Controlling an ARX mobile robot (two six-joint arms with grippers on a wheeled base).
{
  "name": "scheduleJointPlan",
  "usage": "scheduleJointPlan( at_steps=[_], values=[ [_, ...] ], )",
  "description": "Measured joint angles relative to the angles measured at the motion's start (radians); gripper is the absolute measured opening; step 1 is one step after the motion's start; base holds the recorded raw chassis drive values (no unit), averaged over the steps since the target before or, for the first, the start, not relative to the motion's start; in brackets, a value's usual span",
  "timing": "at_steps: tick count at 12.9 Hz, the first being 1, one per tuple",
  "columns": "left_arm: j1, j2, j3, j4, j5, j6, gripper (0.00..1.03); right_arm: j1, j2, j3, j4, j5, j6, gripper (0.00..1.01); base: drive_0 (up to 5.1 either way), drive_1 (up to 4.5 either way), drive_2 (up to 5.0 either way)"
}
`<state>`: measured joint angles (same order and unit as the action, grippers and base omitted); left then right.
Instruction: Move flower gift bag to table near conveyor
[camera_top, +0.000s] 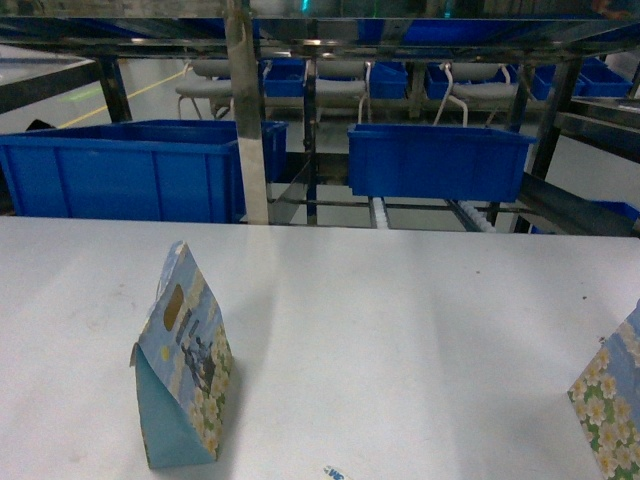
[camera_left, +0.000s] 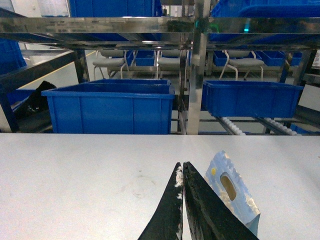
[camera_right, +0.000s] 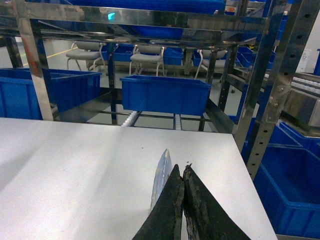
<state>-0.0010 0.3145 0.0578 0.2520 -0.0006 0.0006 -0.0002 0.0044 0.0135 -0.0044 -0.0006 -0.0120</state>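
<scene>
Gift bag (camera_top: 183, 365) stands upright on the table (camera_top: 400, 330), left of centre, just right of my left claw (camera_left: 182, 167). Both claws closed, empty. Bag looks light, crushable paper; grip near the handle hole.

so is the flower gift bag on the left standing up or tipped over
Upright: the flower gift bag stands on its base on the table, peak and handle hole on top, with no pincer touching it.

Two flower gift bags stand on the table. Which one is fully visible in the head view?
The left flower gift bag, standing upright with its handle hole and pale-blue side showing. The right flower gift bag is cut off by the picture's right edge on the table.
</scene>
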Motion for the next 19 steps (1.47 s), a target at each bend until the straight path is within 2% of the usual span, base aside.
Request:
scheduleJointPlan(
  at_steps=[2,3,14,15,18,19],
  values=[
    [0.000,-0.143,-0.043,-0.078,0.000,0.000,0.02,0.000,0.000,0.000,0.000,0.000,0.000,0.02,0.0,0.00,0.0],
    [0.000,-0.294,-0.042,-0.263,0.000,0.000,0.02,0.000,0.000,0.000,0.000,0.000,0.000,0.02,0.0,0.00,0.0],
    [0.000,-0.304,-0.042,-0.256,0.000,0.000,0.02,0.000,0.000,0.000,0.000,0.000,0.001,0.02,0.0,0.00,0.0],
    [0.000,-0.304,-0.042,-0.256,0.000,0.000,0.02,0.000,0.000,0.000,0.000,0.000,0.000,0.06,0.0,0.00,0.0],
    [0.000,-0.304,-0.042,-0.256,0.000,0.000,0.35,0.000,0.000,0.000,0.000,0.000,0.000,0.43,0.0,0.00,0.0],
    [0.000,-0.304,-0.042,-0.256,0.000,0.000,0.44,0.000,0.000,0.000,0.000,0.000,0.001,0.52,0.0,0.00,0.0]
  ],
)
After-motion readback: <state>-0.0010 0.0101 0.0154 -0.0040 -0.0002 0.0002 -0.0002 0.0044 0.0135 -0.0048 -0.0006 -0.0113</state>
